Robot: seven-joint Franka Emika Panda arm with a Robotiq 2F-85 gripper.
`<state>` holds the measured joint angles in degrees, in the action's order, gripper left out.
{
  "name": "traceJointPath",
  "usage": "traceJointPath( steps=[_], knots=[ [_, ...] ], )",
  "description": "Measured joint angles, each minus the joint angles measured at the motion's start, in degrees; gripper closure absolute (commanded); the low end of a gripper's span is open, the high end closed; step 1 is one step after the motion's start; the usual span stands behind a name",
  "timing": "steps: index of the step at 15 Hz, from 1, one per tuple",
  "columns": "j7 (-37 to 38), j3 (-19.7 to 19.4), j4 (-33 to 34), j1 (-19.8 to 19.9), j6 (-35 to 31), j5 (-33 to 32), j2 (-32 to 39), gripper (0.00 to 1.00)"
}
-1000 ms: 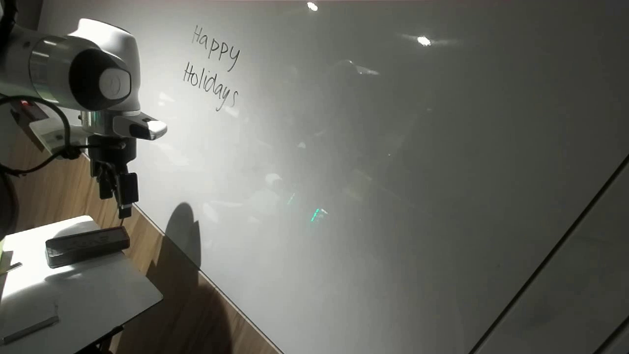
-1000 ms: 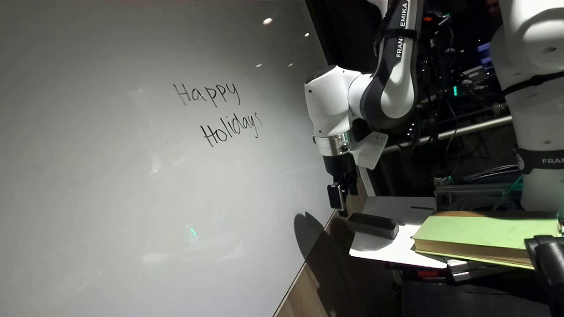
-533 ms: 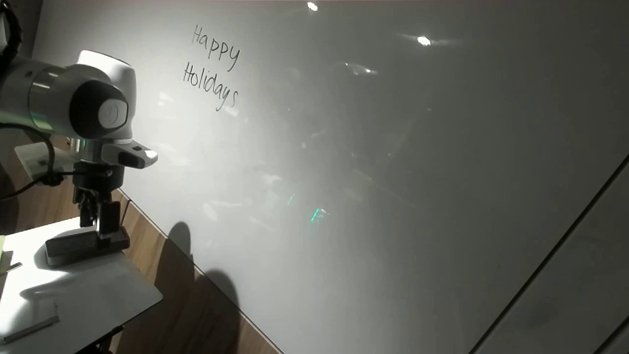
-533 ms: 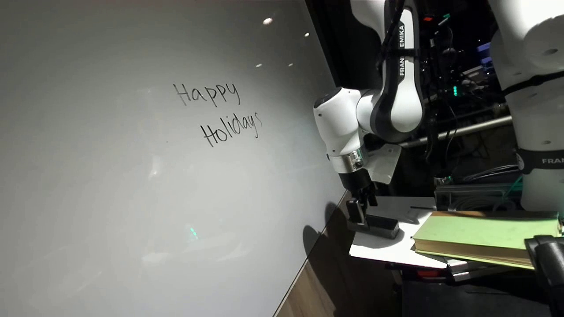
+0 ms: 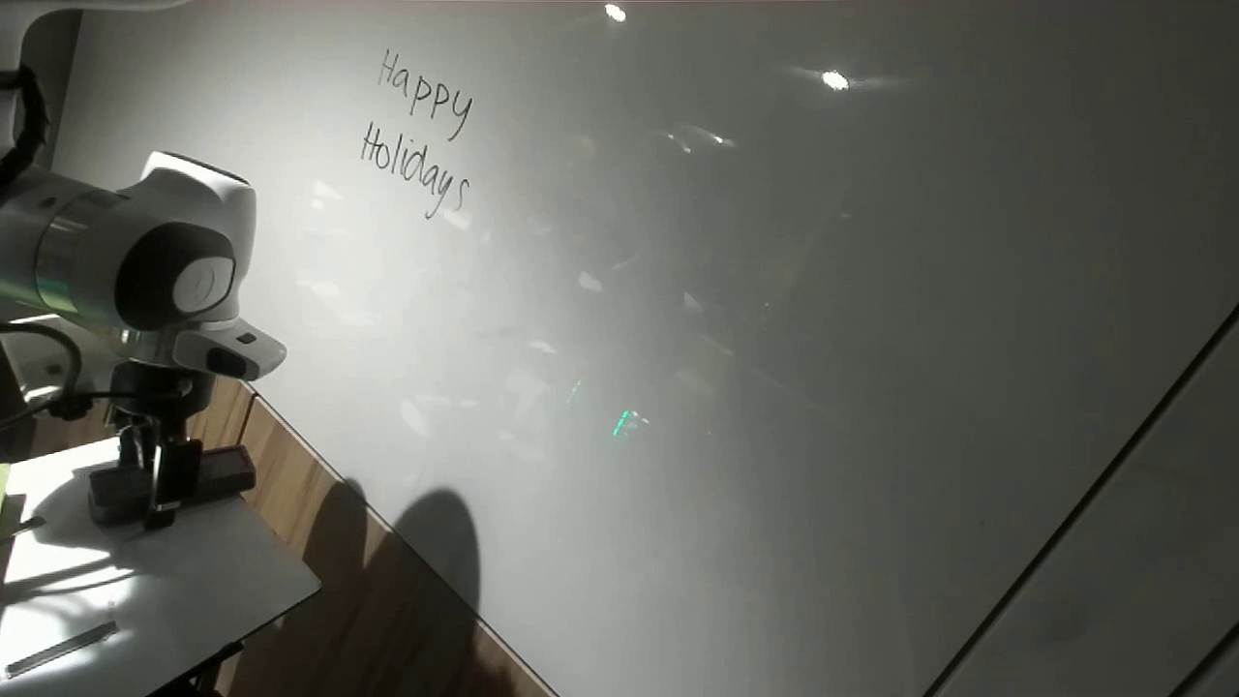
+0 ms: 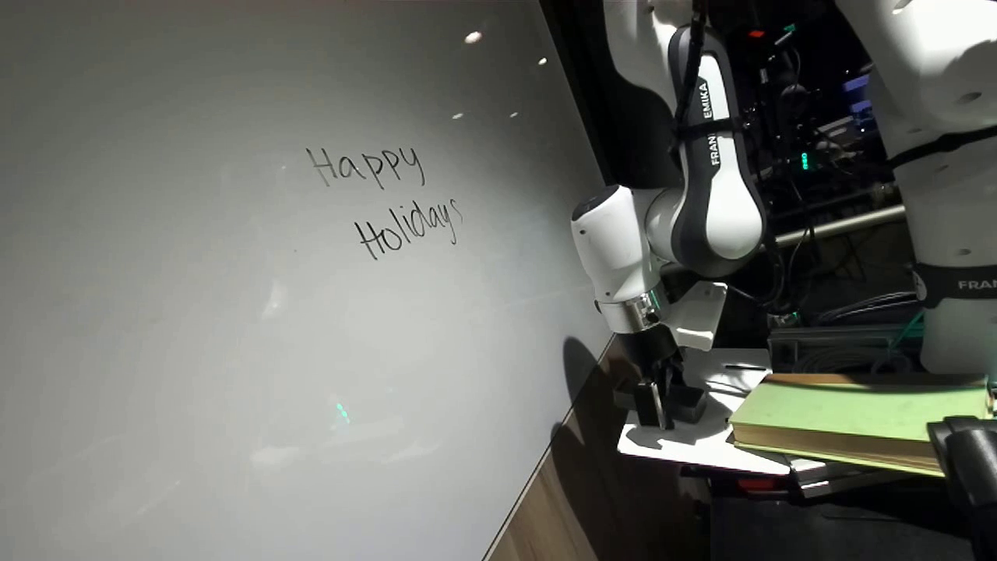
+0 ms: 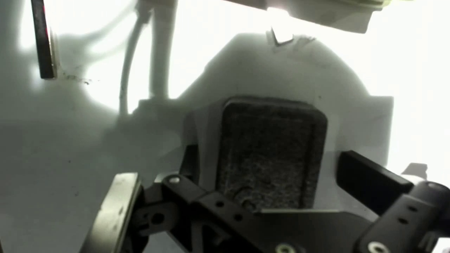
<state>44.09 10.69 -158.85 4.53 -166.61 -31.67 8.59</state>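
Two fingers (image 7: 371,181) of the gripper (image 7: 268,161) were spread wide, one on either side of the dark eraser (image 7: 270,154); the wrist view showed clearance at both faces, and nothing was gripped. The eraser lay flat on the white tabletop (image 5: 223,571). In an exterior view, the green book (image 6: 857,409) lay to its right, and the whiteboard (image 6: 234,327), lettered "Happy Holidays", stood to its left.

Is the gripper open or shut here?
Open: in the wrist view, the gripper has its fingers apart, with gaps on both sides of the eraser.
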Motion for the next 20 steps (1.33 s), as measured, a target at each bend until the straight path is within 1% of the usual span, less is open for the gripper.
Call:
traceJointPath(
  steps=[7, 11, 14, 20],
  knots=[
    [2.11, 1.28, 0.24, 2.74, -0.10, -8.58, -0.20, 0.00],
    [2.15, 1.70, 0.46, 5.50, -0.10, -10.91, -0.87, 0.00],
    [2.15, 3.79, 0.40, 6.96, -0.09, -10.91, -0.74, 0.00],
    [2.25, 9.10, 0.46, 8.08, -0.09, -10.91, -0.91, 0.00]
  ],
)
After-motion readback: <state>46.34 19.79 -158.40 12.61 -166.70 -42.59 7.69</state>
